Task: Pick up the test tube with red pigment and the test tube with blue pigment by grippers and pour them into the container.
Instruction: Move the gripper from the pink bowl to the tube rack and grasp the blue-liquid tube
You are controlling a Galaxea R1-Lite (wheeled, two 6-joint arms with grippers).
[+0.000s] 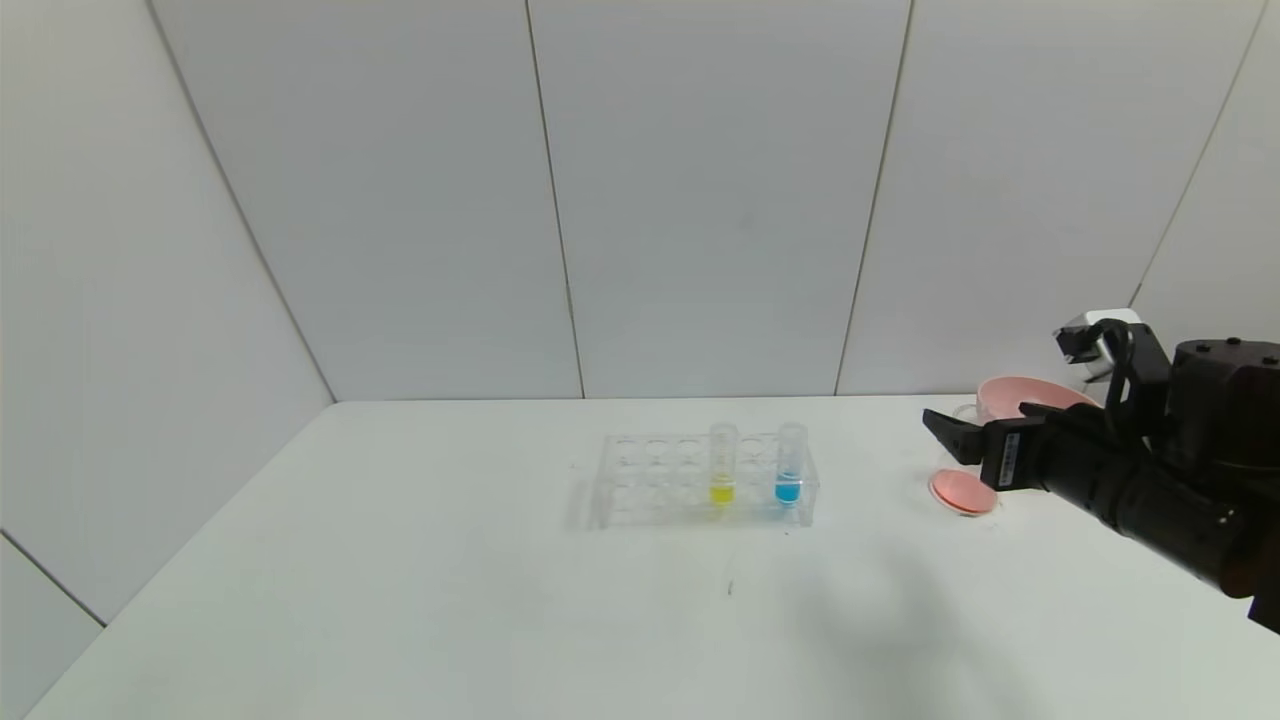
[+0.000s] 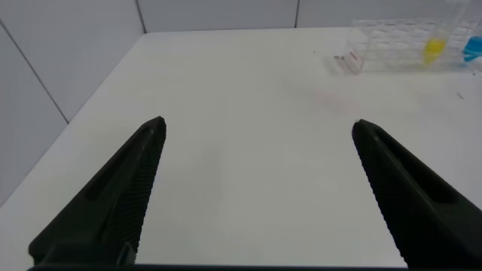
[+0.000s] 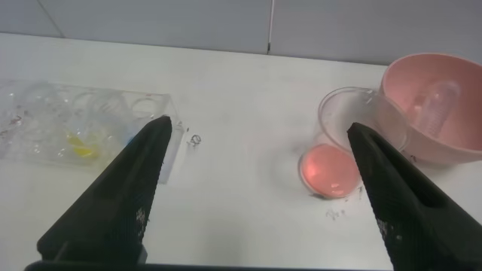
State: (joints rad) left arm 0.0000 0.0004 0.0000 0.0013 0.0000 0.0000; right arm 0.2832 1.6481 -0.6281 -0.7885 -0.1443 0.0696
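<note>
The test tube with blue pigment (image 1: 789,465) stands upright in the clear rack (image 1: 650,480) at mid-table, and it also shows in the left wrist view (image 2: 473,49). The container (image 1: 963,490) stands to the rack's right, with red liquid covering its bottom (image 3: 329,167). No tube with red liquid in it shows. A clear tube (image 3: 439,105) lies in the pink bowl. My right gripper (image 1: 950,435) moves open and empty in front of the container (image 3: 257,125). My left gripper (image 2: 257,123) is open over bare table, left of the rack.
A tube with yellow liquid (image 1: 722,465) stands in the rack beside the blue one. The pink bowl (image 1: 1010,395) sits behind the container near the back wall. White wall panels close off the table's back and left sides.
</note>
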